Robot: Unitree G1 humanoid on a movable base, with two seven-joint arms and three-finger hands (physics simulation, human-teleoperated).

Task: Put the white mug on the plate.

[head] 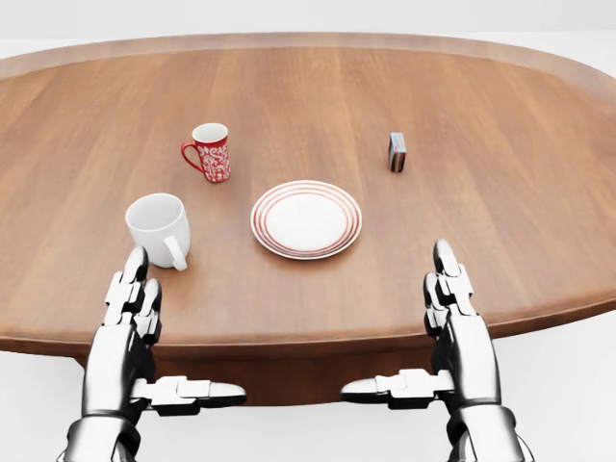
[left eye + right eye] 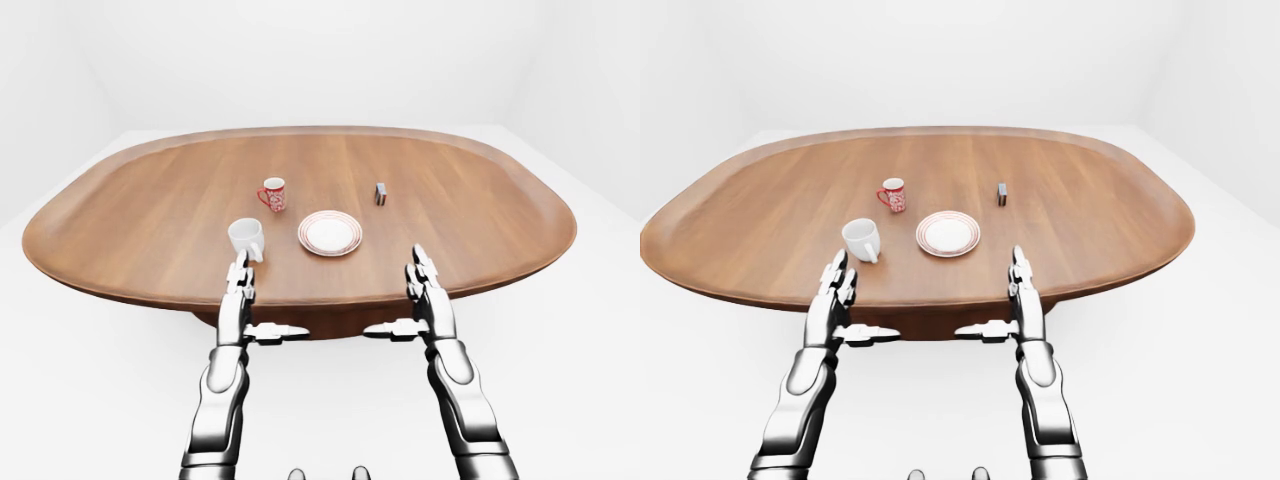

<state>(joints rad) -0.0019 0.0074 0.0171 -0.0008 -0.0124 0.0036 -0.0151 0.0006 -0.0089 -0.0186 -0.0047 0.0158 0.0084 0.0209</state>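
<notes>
Both hands are released, fingers extended and thumbs turned inward toward each other; neither holds anything. In the head view, the left hand [image 1: 130, 318] sits at the lower left, at the table's near edge, with its fingertips just below the white mug [image 1: 159, 229] and apart from it. The right hand [image 1: 457, 322] sits at the lower right, at the same edge, with bare wood above its fingertips.

The white mug stands upright on the oval wooden table [image 1: 481, 231], handle toward the bottom right of the view. The plate [image 1: 306, 219], white with red rim rings, lies just right of the mug, not touching it. A red patterned mug [image 1: 211, 152] stands upright above and between them. A small dark box [image 1: 397, 152] stands well right of the red mug.
</notes>
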